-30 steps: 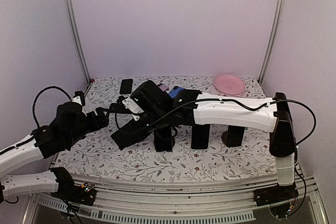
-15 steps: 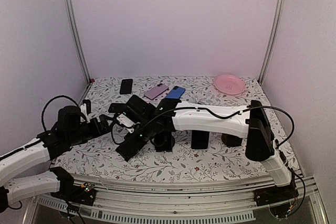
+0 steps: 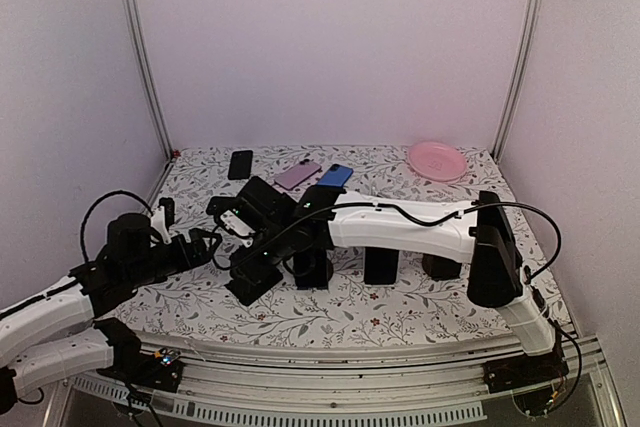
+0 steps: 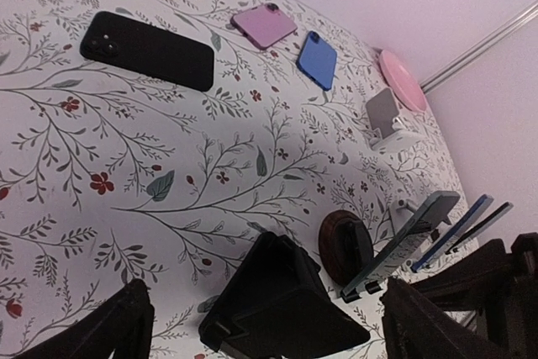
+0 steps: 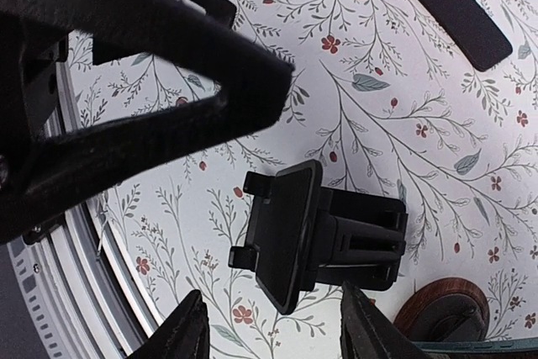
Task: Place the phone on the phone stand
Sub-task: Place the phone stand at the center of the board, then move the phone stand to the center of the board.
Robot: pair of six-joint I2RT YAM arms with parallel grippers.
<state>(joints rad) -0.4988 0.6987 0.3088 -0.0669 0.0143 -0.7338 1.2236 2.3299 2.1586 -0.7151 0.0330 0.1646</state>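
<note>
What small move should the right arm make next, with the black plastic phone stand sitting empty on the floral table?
Probably lift the right pincer straight up and away from the stand. Its jaws are apart with nothing between them, the black plastic phone stand below it holds no phone, and the flat black phone lies untouched beyond it, so a phone is likely to be fetched next.

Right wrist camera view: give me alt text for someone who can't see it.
A black phone stand sits on a floral tablecloth, seen from above between the open fingers of the right end effector. A black phone lies flat at the upper right, a round wooden base shows at the lower right, and a blurred black shape fills the upper left.
</note>
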